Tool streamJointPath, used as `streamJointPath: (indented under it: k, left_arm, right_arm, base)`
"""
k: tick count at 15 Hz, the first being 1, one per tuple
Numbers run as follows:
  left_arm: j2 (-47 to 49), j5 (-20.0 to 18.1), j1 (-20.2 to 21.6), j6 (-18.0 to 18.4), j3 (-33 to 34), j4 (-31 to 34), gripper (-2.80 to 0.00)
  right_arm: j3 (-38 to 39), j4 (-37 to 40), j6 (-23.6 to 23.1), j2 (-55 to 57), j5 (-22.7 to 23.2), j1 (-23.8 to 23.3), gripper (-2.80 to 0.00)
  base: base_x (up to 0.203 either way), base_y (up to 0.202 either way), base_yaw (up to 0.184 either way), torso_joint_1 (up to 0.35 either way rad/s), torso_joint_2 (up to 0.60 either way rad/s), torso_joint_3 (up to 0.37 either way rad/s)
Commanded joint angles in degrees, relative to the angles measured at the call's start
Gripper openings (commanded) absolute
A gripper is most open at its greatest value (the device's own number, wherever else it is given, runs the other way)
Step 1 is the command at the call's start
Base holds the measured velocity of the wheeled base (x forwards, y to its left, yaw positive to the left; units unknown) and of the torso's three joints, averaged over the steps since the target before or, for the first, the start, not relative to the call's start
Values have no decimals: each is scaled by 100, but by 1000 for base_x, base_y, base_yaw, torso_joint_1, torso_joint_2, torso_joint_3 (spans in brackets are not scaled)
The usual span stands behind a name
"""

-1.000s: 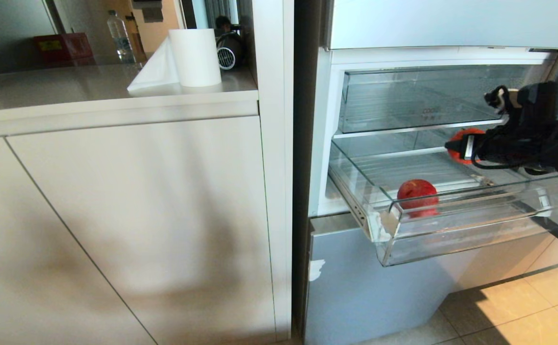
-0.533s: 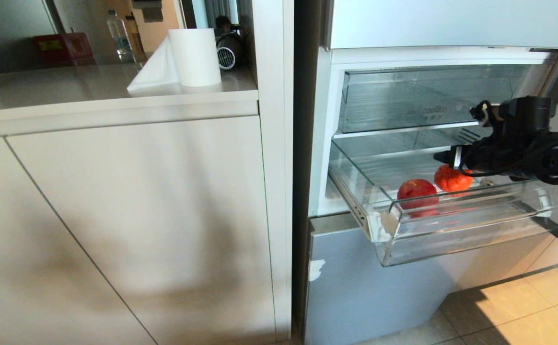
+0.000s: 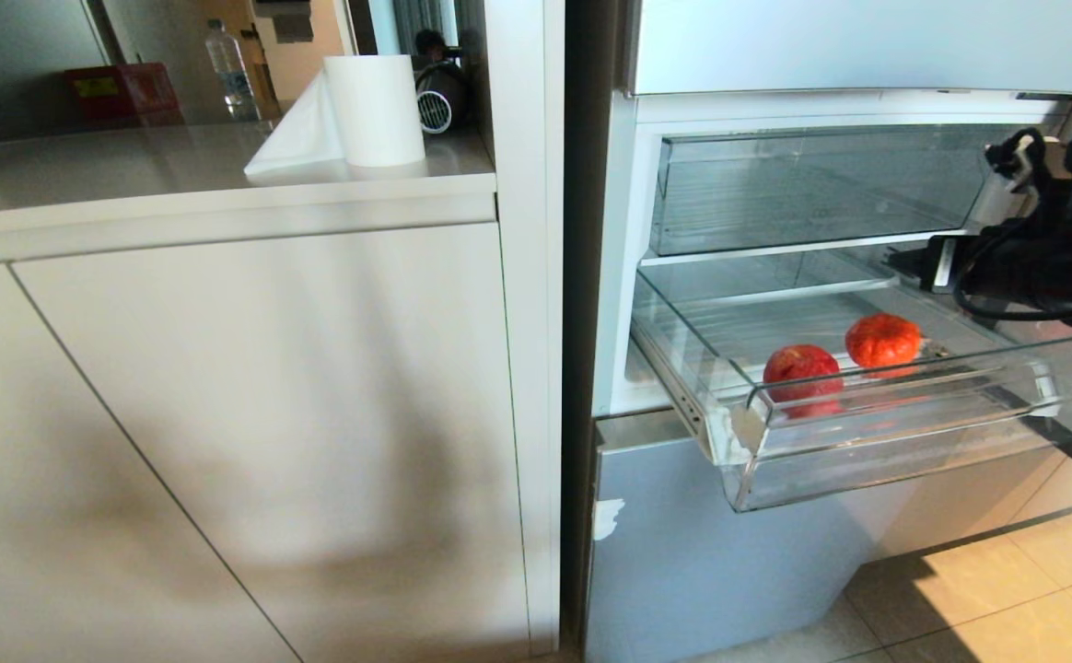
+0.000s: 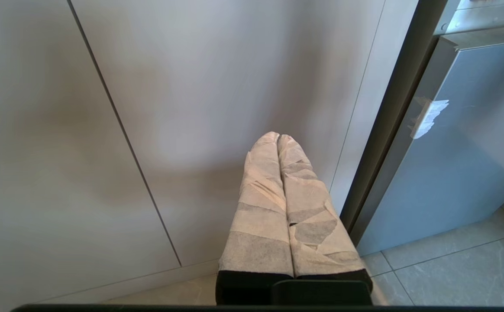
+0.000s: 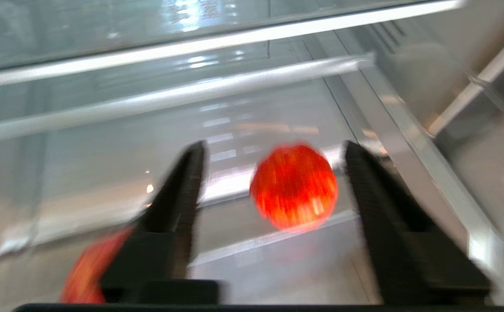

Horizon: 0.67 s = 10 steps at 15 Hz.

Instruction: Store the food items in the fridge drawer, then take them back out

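Observation:
The fridge drawer (image 3: 914, 460) stands pulled out, clear plastic with a white patch at its front left corner. Two food items lie on its floor. A red-orange ribbed fruit (image 3: 882, 341) sits right of a darker red fruit (image 3: 801, 368). My right gripper (image 3: 921, 263) hovers open above the drawer's right side, up and to the right of the ribbed fruit, holding nothing. In the right wrist view the ribbed fruit (image 5: 294, 186) rests below the spread gripper (image 5: 273, 147), apart from both fingers, and the darker fruit (image 5: 85, 273) peeks from behind one finger. My left gripper (image 4: 278, 137) is shut and parked by the cabinet.
A clear bin (image 3: 812, 184) sits on the shelf just above the drawer. Below hangs a pale-blue fridge door panel (image 3: 729, 571). Left of the fridge are white cabinet doors (image 3: 269, 442) and a counter with a paper towel roll (image 3: 375, 109). Tiled floor (image 3: 1006, 589) lies at the lower right.
My right gripper lowered the red-orange fruit into the drawer, let it go, then rose and drew back to the right. The darker fruit stayed put.

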<state>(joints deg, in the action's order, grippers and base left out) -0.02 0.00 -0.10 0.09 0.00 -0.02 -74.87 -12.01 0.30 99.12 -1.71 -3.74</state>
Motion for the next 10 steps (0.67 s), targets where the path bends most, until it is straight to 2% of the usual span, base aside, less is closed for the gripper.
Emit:
streamJointPath:
  k: [1,6,8,10]
  left_arm:
    - [2,0,1,0,0,2,-280]
    - [2,0,1,0,0,2,-280]
    - [2,0,1,0,0,-4,-280]
    - [2,0,1,0,0,2,-280]
  right_arm:
    - [904,-1,-11,-1302,-28,16,-280]
    - [3418,42,-47,-3443,-57,45,-280]
    - [4028,123,-22,-3628,-41,75,-280]
    - [4308,154,-24,-3566,18,97,-280]
  base:
    - [0,0,0,0,0,0]
    - [0,0,0,0,0,0]
    - [0,0,0,0,0,0]
    - [0,0,0,0,0,0]
